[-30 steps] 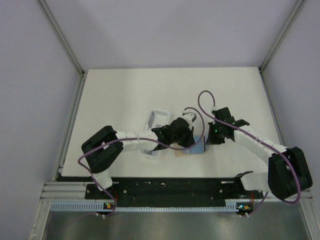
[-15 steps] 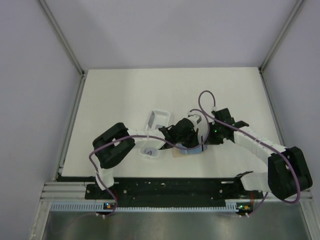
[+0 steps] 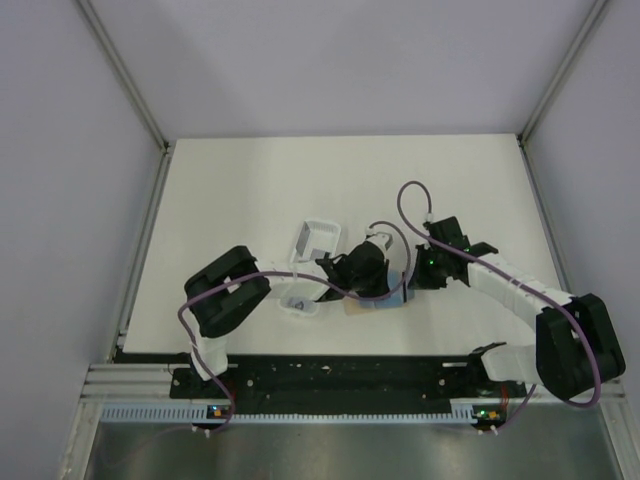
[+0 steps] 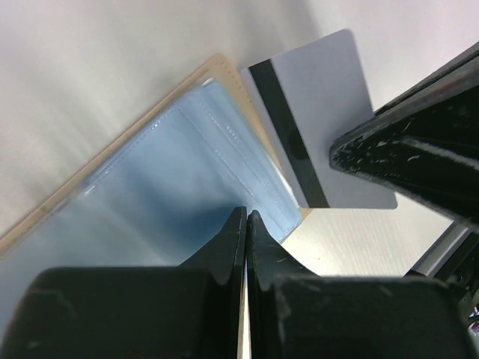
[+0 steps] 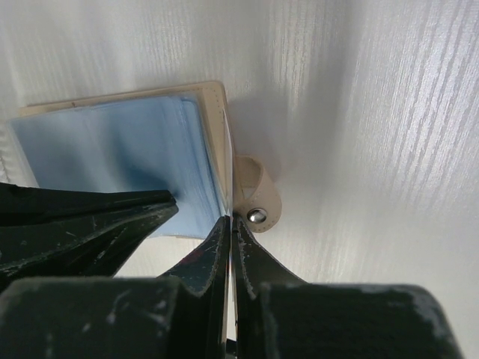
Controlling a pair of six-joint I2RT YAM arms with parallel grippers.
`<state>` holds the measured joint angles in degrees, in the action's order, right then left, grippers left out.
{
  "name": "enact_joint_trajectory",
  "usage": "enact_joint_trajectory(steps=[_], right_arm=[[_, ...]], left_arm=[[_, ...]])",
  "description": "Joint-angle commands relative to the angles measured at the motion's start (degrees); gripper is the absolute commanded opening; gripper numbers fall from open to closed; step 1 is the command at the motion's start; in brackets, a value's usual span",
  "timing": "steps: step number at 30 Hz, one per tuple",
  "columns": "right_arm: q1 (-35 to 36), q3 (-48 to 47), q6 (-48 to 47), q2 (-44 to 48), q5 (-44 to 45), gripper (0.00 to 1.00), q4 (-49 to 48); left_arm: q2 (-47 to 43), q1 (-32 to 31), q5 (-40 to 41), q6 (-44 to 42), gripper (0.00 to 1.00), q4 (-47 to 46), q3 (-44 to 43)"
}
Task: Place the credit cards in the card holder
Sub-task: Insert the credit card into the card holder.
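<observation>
Well, the right gripper had its jaws pinched on a black-striped credit card, on edge at the rim of the open card holder, blue-side-up on the bench; the left gripper, jaws shut, hung over its lining.

Arm hardware, both units.
White links and black joint housings are noted on left arm and right arm; purple cable is looped along each; right gripper is scuffed black.

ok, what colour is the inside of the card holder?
Light blue inside the card holder, with a tan outer edge. The left wrist view shows it best.
</observation>
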<state>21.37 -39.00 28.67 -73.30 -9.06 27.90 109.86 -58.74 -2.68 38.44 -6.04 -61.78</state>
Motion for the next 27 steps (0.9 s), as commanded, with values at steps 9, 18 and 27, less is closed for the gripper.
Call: enact_joint_trajectory(steps=[9, 18, 27], right_arm=[[0.8, 2.4, 0.2, -1.6, 1.6, 0.0, 0.2], [0.8, 2.7, 0.3, -1.1, 2.4, 0.0, 0.3], [0.8, 1.9, -0.4, 6.0, 0.5, 0.0, 0.0]], left_arm=[[-5.4, 1.3, 6.5, 2.4, 0.0, 8.2, 10.6], [-10.1, 1.3, 8.0, 2.6, 0.0, 8.2, 15.5], [-10.7, 1.3, 8.1, 2.8, 0.0, 8.2, 15.8]])
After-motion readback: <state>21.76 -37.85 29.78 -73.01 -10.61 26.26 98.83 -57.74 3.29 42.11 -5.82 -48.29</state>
